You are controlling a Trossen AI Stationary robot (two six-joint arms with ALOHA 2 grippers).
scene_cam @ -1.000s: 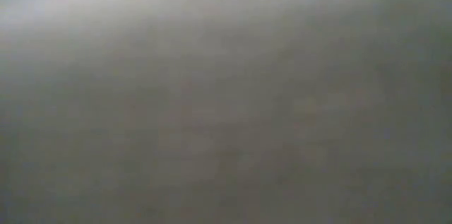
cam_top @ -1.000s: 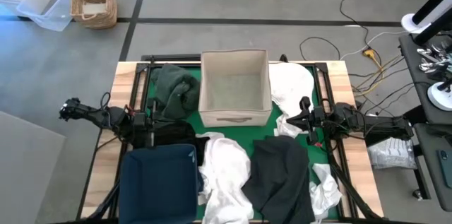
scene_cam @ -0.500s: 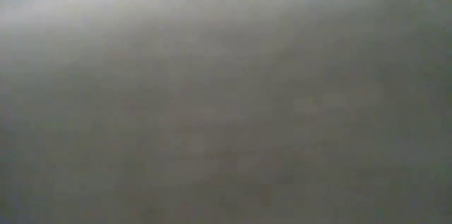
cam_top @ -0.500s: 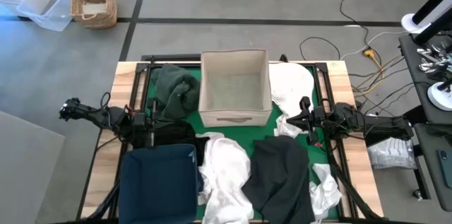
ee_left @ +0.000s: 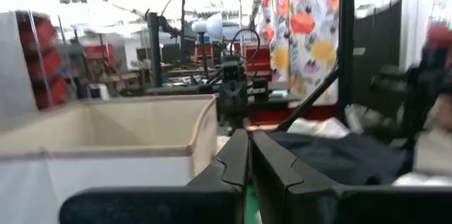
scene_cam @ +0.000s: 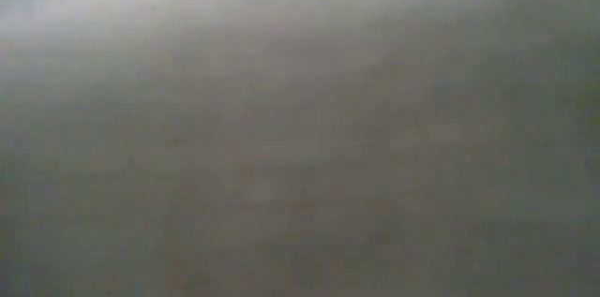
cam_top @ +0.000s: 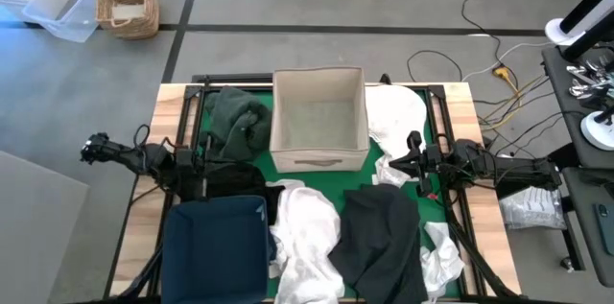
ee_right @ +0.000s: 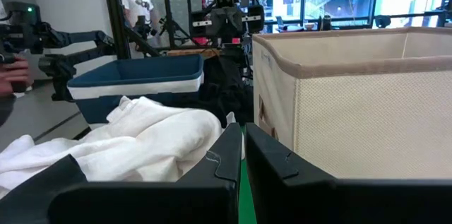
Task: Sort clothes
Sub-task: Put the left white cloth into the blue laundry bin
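Nothing has shifted since a second ago. Both pincers are pressed shut and hold nothing: the left pincer (cam_top: 204, 155) by the worktop's (cam_top: 470, 112) left edge, the right pincer (cam_top: 411, 158) near the right edge. Between them stands the beige box (cam_top: 318, 118). Clothes (cam_top: 305, 227) lie beside the right pincer and toward the near edge; a dark green one (cam_top: 240, 122) lies just beyond the left pincer. Beside the left pincer sits the navy bin (cam_top: 217, 246). Only the right wrist view shows a person (ee_right: 135, 3); the low view shows only grey blur.

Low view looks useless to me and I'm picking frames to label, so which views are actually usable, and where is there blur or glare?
Low view: uniform grey blur, nothing recognisable. High view: even light, sharp; clothes, beige box and navy bin all clear. Left wrist view: soft, blown-out brightness at the top. Right wrist view: sharp, bright windows behind.
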